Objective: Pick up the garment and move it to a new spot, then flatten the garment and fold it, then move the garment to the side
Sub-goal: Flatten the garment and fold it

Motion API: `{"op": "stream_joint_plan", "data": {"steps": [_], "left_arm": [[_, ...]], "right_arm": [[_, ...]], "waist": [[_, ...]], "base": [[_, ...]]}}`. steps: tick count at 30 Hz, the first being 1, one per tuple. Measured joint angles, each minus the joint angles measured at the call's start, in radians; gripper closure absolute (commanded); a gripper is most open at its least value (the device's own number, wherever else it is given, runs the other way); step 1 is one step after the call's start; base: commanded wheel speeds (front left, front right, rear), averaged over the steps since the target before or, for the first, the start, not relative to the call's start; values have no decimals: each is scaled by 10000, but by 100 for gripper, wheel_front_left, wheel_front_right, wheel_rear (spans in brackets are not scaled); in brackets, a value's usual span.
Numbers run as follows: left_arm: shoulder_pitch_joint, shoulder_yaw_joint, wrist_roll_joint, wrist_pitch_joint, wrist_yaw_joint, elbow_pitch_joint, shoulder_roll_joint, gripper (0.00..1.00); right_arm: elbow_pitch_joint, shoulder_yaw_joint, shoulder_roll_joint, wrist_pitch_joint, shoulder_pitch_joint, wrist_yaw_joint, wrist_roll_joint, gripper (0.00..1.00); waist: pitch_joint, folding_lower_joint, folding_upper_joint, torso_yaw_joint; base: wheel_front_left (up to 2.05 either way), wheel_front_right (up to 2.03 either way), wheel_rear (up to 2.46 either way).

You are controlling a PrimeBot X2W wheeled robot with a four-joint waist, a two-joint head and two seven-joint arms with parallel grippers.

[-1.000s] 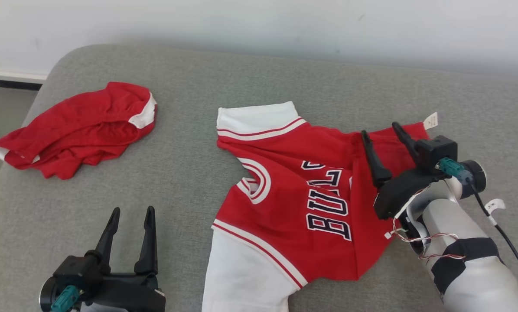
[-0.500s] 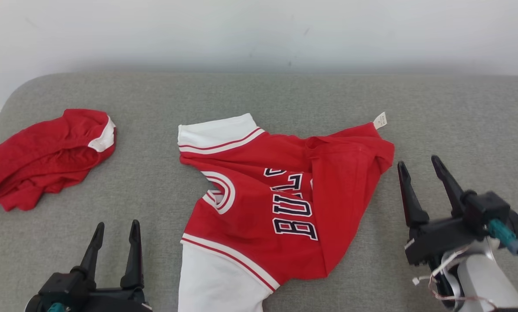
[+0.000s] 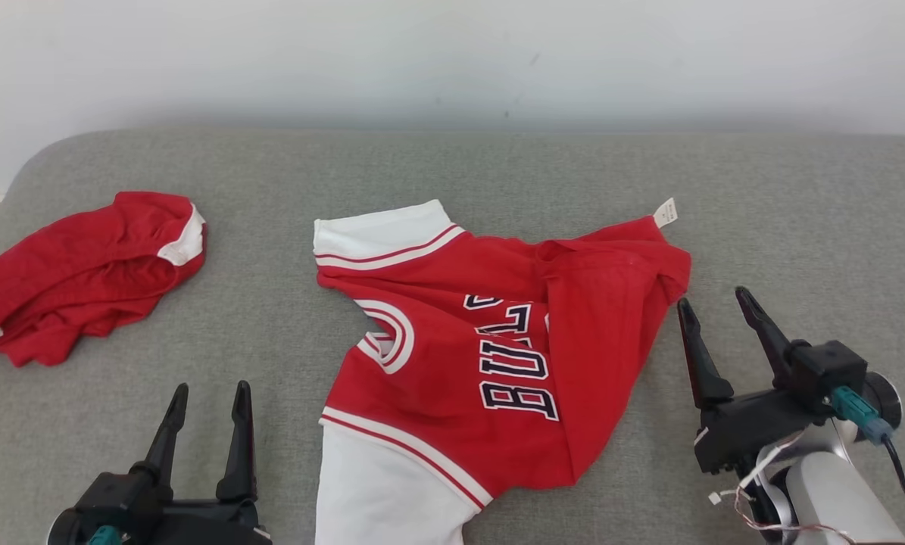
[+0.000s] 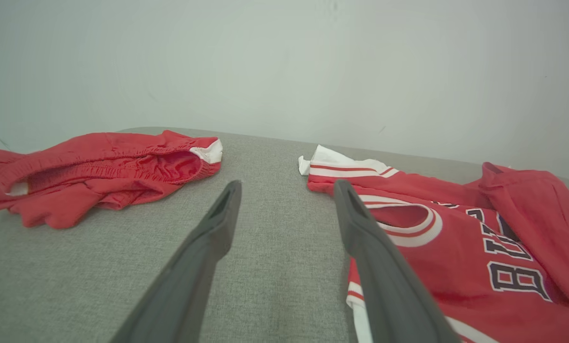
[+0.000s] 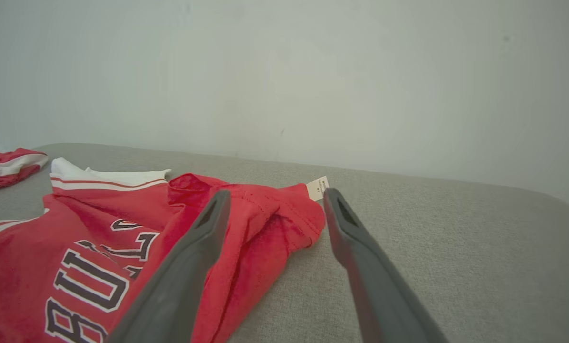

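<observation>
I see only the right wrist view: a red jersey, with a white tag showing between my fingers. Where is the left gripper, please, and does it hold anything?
Observer: The left gripper is open and empty, at the lower left of the head view, to the left of the jersey and not touching it.
Operator: Is there more of the jersey below my picture?
Observer: Yes. A second white sleeve runs off the bottom edge of the head view.
Operator: What is the red thing at my far left?
Observer: A crumpled red garment with white trim, apart from the jersey, near the left end of the grey cushion.
</observation>
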Motion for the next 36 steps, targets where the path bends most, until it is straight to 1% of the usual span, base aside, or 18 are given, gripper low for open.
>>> {"op": "stream_joint_plan", "data": {"steps": [8,15,16,17,18,22,24,26,28,34,36], "left_arm": [[-126,-159,-67,0,0,73,-38,0],[-316,-226,-123,0,0,105,-61,0],[-331,-226,-125,0,0,109,-65,0],[-339,-224,-134,0,0,117,-75,0],[-343,-224,-134,0,0,125,-81,0],[-346,-153,-134,0,-2,130,-92,0],[-337,-75,-132,0,0,140,-96,0],[-279,-35,-128,0,0,153,-113,0],[-218,-8,-123,0,0,169,-144,0],[-17,90,-136,0,0,169,-186,0],[0,69,-136,0,0,163,-203,0]], "right_arm": [[1576,199,13,330,-1201,2,-320,0],[3049,240,42,562,-2092,2,-345,0],[3260,245,42,529,-2194,2,-345,13],[3475,259,42,525,-2295,0,-343,92],[3661,293,48,464,-2380,0,-341,100],[3894,470,98,-96,-2565,2,-290,100],[3818,499,86,-320,-2534,2,-286,100],[3494,437,121,-451,-2299,2,-211,100],[2978,299,153,-502,-1850,2,-127,100],[435,-318,238,-560,0,2,140,100],[-192,-614,339,-558,737,0,263,100]], "waist": [[244,1,0,556],[519,0,0,956],[559,0,1,1014],[594,1,1,1068],[625,1,1,1116],[689,1,1,1200],[654,1,2,1168],[593,0,0,1089],[526,1,1,975],[422,0,1,452],[412,0,1,259]], "base": [[0,0,0],[0,0,0],[0,0,0],[0,0,0],[0,0,0],[0,0,0],[0,0,0],[0,0,0],[0,0,0],[0,0,0],[0,0,0]]}}
